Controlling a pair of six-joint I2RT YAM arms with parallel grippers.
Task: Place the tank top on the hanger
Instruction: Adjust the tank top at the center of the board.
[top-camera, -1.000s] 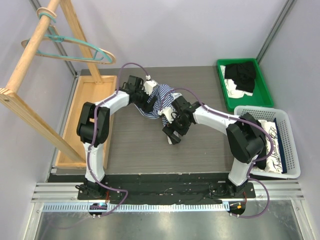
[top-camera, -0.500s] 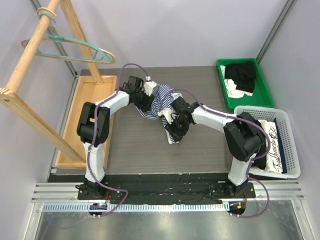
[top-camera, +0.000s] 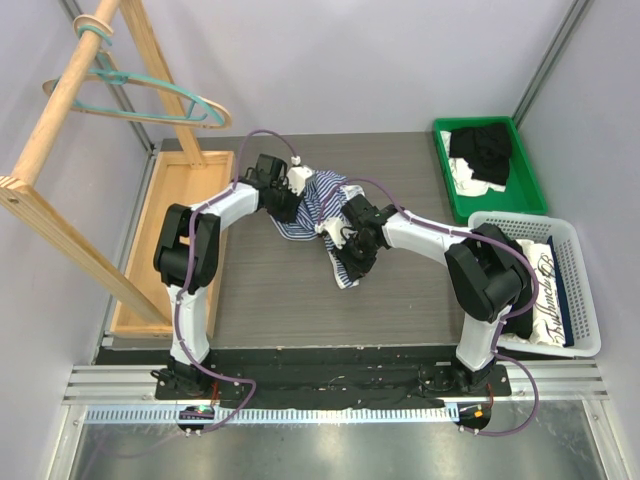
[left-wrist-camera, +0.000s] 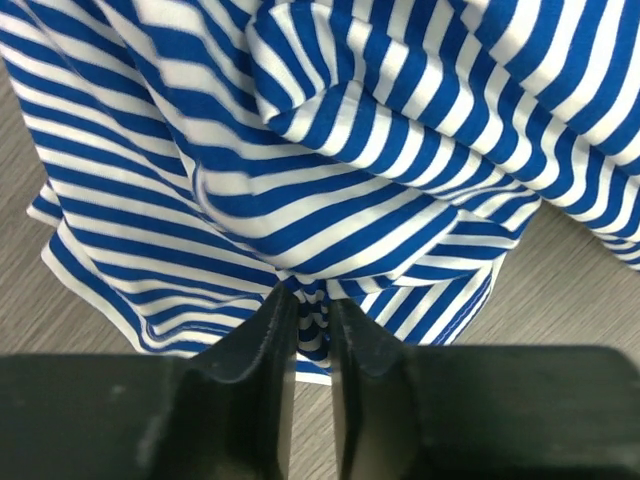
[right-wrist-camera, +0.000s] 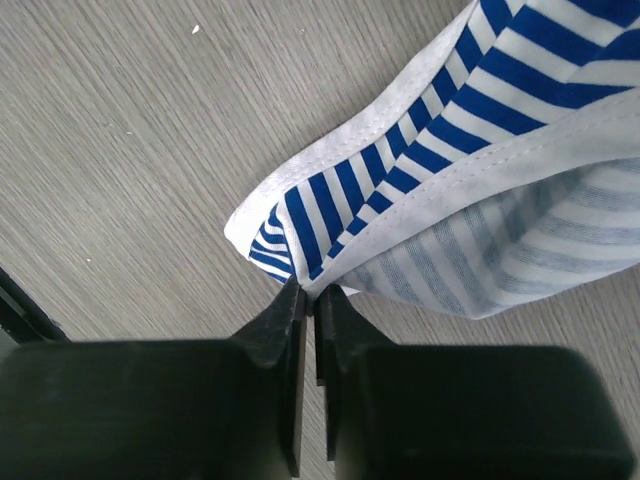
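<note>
Blue-and-white tank top (top-camera: 318, 193) lies bunched on the table (top-camera: 270, 290), the left gripper (left-wrist-camera: 311, 300) nipping a fold and the right gripper (right-wrist-camera: 314, 298) its white trim, while the hanger (top-camera: 175, 88) hangs well apart on the rack (top-camera: 57, 100), so only the grasp looks done

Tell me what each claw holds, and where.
Both hold the tank top: the left claw pinches a bunched fold, the right claw its white-trimmed edge.

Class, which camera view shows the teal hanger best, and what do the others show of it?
The top external view: the hanger hangs on the wooden rack, upper left. Both wrist views show the tank top and table, no hanger.
</note>
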